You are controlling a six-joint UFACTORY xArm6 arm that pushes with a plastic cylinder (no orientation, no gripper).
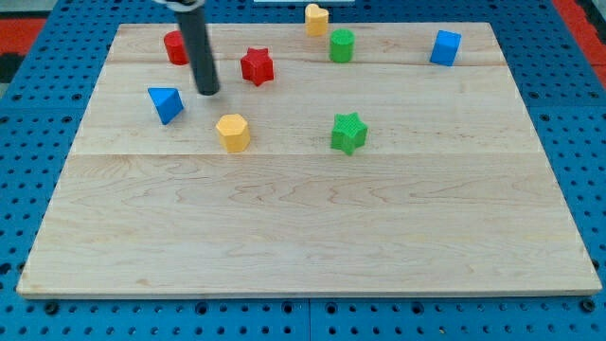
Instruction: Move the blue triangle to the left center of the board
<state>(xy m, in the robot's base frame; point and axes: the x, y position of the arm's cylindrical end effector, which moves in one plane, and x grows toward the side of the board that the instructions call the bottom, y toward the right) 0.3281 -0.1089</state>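
The blue triangle (pixel 166 103) lies on the wooden board (pixel 303 218) near its left edge, in the upper part. My tip (pixel 208 91) rests on the board just to the right of the triangle and a little above it, with a small gap between them. The rod rises from the tip to the view's top. The tip stands left of the red star (pixel 257 66) and above the yellow hexagon block (pixel 233 132).
A red block (pixel 175 47) sits at the top left, partly behind the rod. A yellow block (pixel 316 19) and a green cylinder (pixel 342 44) are at top centre. A blue cube (pixel 445 47) is at top right. A green star (pixel 348 133) lies mid-board.
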